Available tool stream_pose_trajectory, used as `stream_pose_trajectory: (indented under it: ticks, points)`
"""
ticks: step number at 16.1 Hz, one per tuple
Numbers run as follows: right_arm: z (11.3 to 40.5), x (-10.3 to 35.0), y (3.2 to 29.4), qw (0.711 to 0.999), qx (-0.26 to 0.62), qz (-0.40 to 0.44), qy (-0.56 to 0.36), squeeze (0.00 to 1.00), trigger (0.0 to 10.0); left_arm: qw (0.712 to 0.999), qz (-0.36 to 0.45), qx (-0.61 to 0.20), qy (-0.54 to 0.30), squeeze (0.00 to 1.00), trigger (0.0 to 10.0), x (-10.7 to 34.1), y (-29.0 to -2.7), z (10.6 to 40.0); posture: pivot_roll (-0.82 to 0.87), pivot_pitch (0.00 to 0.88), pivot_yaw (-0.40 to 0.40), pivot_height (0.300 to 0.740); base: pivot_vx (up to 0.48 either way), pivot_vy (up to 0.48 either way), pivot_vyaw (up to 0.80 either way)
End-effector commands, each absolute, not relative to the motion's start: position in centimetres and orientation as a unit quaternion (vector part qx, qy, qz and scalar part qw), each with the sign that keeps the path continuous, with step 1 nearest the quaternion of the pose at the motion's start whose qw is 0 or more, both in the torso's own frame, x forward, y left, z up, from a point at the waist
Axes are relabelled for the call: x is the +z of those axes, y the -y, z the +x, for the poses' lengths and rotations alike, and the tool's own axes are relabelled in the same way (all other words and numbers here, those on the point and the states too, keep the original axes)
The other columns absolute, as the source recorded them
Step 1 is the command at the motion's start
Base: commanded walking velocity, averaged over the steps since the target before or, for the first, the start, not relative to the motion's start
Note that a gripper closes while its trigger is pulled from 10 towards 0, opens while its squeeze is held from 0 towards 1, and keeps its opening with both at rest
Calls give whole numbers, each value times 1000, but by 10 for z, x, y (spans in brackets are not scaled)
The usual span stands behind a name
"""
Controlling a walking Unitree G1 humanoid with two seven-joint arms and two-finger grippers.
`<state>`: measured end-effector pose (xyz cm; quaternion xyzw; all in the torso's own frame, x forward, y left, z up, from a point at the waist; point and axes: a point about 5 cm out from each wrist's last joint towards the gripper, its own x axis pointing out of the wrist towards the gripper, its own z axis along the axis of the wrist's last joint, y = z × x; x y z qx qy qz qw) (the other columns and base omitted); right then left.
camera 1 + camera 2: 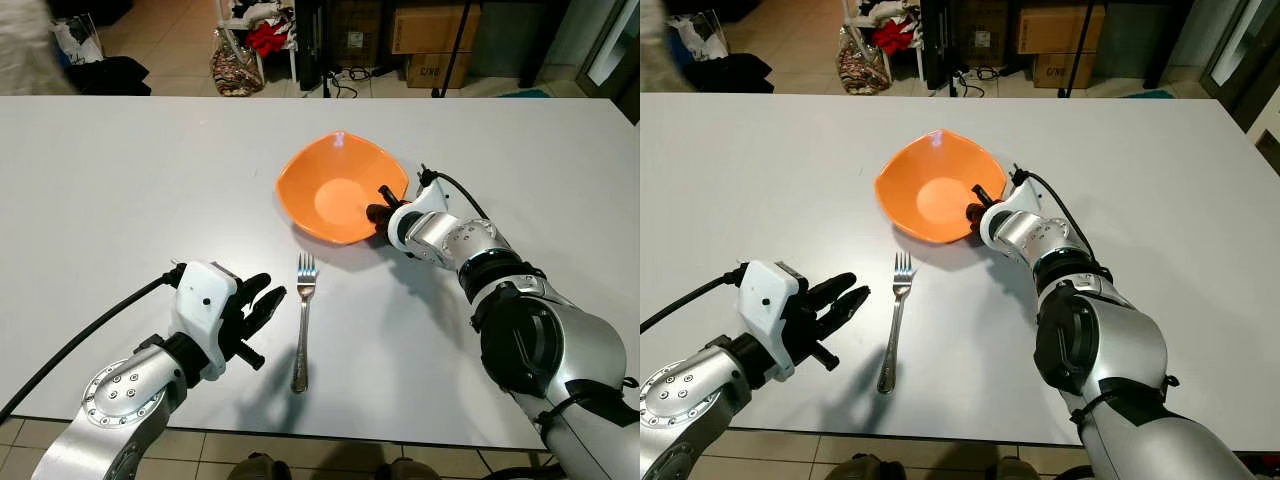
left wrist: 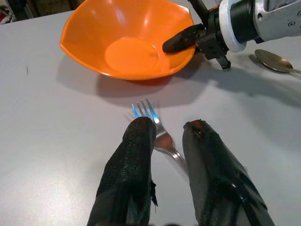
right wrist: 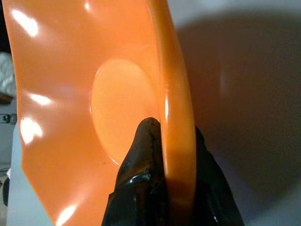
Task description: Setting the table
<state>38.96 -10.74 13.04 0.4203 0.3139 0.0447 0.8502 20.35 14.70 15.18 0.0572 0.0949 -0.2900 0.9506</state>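
An orange bowl point(image 1: 335, 190) sits mid-table, tilted slightly. My right gripper point(image 1: 381, 206) is shut on its near right rim, one finger point(image 3: 143, 141) inside the bowl and the other under the rim. A silver fork point(image 1: 302, 322) lies on the white table, tines pointing at the bowl. My left gripper point(image 1: 266, 296) hovers just left of the fork, open and holding nothing; in the left wrist view its fingertips point(image 2: 141, 129) straddle the fork's neck point(image 2: 164, 141) from above. A spoon point(image 2: 277, 61) lies on the table under my right forearm.
The white table point(image 1: 150, 180) stretches wide to the left and right of the bowl, and its front edge point(image 1: 330, 437) is near my body. Beyond the far edge, bags point(image 1: 236, 65), cardboard boxes point(image 1: 430, 30) and cables stand on the floor.
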Motion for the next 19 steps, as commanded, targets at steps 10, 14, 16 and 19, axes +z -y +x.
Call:
stream_pose_trajectory:
  ticks: [10,14,16,19]
  points:
    - [395,146,105,842,53,442,-306,1000,10000,954,9,-298,-46,0,10000,168,-142,212,-71,68,68,740,0,0,0]
    - [394,149,116,832,74,453,-313,1000,10000,956,11,-292,-39,0,10000,168,-142,217,-85,38,62,740,0,0,0]
    - [393,152,124,820,88,469,-316,996,10000,957,9,-289,-34,0,10000,169,-142,218,-87,27,59,740,0,0,0]
    - [387,156,150,800,108,493,-325,0,10000,958,1,-286,-30,0,10000,169,-142,215,-97,10,57,740,0,0,0]
